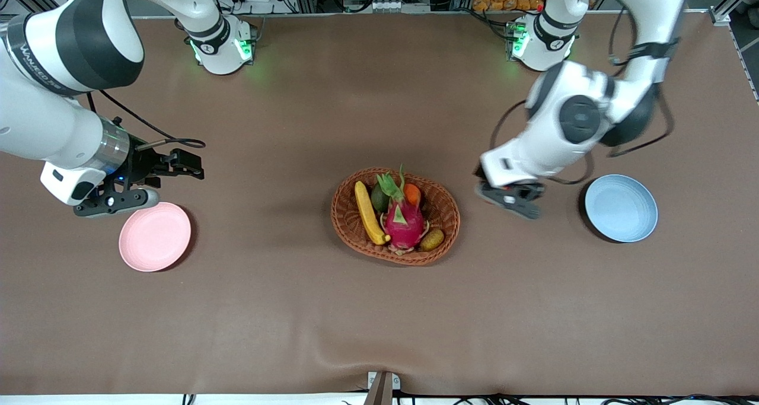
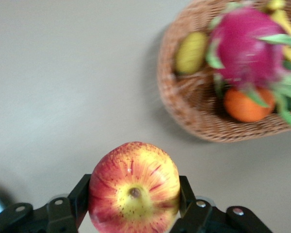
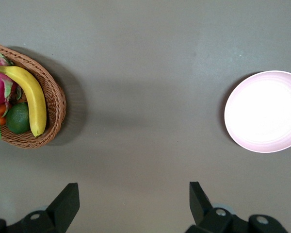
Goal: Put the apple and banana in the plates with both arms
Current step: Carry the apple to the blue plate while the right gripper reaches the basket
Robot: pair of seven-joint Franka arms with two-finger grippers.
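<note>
A: Left side first?

B: Black two-finger left gripper (image 2: 134, 204) up over bare brown tablecloth (image 1: 296, 310), between oval woven wicker basket (image 1: 442, 239) and light blue matte round plate (image 1: 621, 207). Pinching small round red apple with yellow streaks (image 2: 134, 194), smooth and speckled, stem end showing, one black finger pressed on each flank.

A: And the right?

B: Black right gripper (image 3: 131, 204) hanging over matte cloth near the right arm's end of the table, just beside pale pink round plate (image 1: 155, 236). Fingers (image 3: 65, 204) spread wide, nothing between them.

A: Banana?

B: Long slim yellow banana (image 1: 369, 212), smooth, nearly straight, darker at the tip, lying in the basket along the rim toward the right arm's end. Touching large magenta dragon fruit with green scales (image 1: 403, 218) beside it.

A: Anything else in there?

B: Round orange fruit (image 1: 413, 195) and dark green rounded fruit (image 1: 379, 198) at the rim farther from the front camera; small brownish-green oval fruit (image 1: 432, 239) at the nearer rim. Basket mid-table, ribbed weave, shallow sides.

A: Plates?

B: Both flat-bottomed with low raised rims, one near each end of the table, well apart.
</note>
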